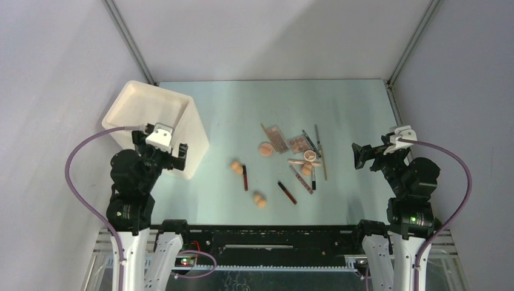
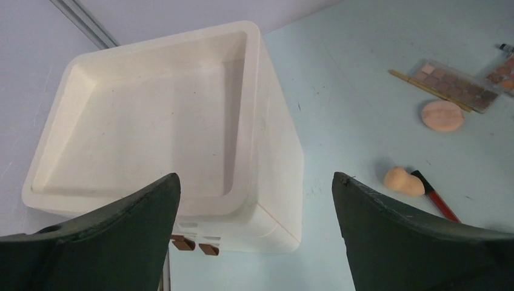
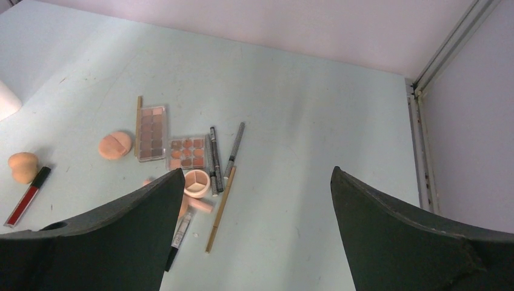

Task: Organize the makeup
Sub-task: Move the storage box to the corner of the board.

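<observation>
Makeup (image 3: 151, 132) lettering too small to read; left pincer (image 2: 256, 176) and right pincer (image 3: 257, 171) spread wide, empty.

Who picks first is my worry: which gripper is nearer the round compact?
Right. The right gripper sits a short way right of the round compact; the left gripper is far left, by the cream box.

Left arm (image 1: 130, 182) and right arm (image 1: 412, 182): black joints on white lower links, a purple cable (image 1: 68, 173) looping to each white wrist block (image 1: 162, 134), green light (image 1: 124, 212) near each base, dark wedge fingers (image 2: 109, 242)
</observation>
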`<state>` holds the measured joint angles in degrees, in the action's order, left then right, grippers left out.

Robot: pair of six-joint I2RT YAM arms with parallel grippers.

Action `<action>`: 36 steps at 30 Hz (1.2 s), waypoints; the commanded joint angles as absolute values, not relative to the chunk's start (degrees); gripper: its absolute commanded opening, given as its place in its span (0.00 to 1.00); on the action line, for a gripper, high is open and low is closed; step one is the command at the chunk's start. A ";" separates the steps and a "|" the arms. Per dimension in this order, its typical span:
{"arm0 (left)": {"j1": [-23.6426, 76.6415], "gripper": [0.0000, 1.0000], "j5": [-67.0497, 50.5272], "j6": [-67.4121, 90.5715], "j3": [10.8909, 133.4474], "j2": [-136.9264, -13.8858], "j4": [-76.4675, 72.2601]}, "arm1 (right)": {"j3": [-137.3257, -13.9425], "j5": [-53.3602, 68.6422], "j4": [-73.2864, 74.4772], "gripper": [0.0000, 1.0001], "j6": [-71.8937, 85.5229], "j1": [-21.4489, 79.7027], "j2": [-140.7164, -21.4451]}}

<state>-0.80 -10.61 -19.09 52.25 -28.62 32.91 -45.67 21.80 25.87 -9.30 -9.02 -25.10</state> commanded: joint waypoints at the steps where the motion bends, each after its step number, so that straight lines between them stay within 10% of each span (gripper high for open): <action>1: -1.31 1.00 -10.00 -22.58 58.97 -33.40 40.44 | -45.57 23.27 24.68 1.00 -10.81 -9.04 -24.43; 22: -1.41 0.83 -8.11 -28.45 65.84 -53.85 41.47 | -45.22 26.84 25.84 1.00 -12.38 -9.14 -25.02; 36: 0.48 0.17 -14.63 -18.92 66.29 -59.37 34.64 | -45.24 28.01 26.36 1.00 -13.07 -9.05 -24.67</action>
